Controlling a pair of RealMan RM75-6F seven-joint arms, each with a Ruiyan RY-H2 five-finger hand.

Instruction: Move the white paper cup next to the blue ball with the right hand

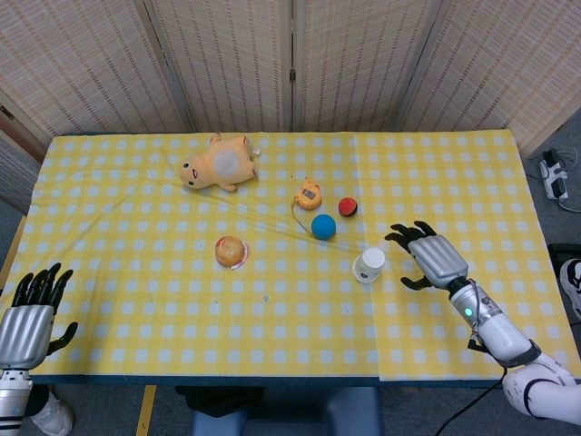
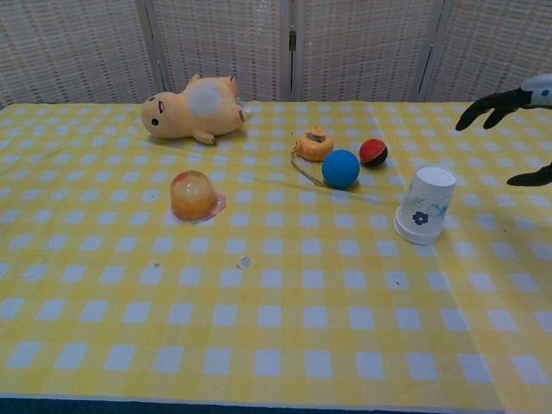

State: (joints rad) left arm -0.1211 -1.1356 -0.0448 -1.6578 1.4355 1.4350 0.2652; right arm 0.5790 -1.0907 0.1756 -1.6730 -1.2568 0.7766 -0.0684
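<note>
Now the right hand (image 1: 434, 256), fingers spread wide, hovers beside the white paper cup (image 1: 369, 265).

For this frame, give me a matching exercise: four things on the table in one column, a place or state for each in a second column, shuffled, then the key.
1. white paper cup
2. blue ball
3. right hand
4. plush toy

A. lying at the far side of the table
B. open, beside the cup, not touching it
C. upside down on the cloth
D. between the orange toy and the cup

Pairs: 1-C, 2-D, 3-B, 4-A
</note>
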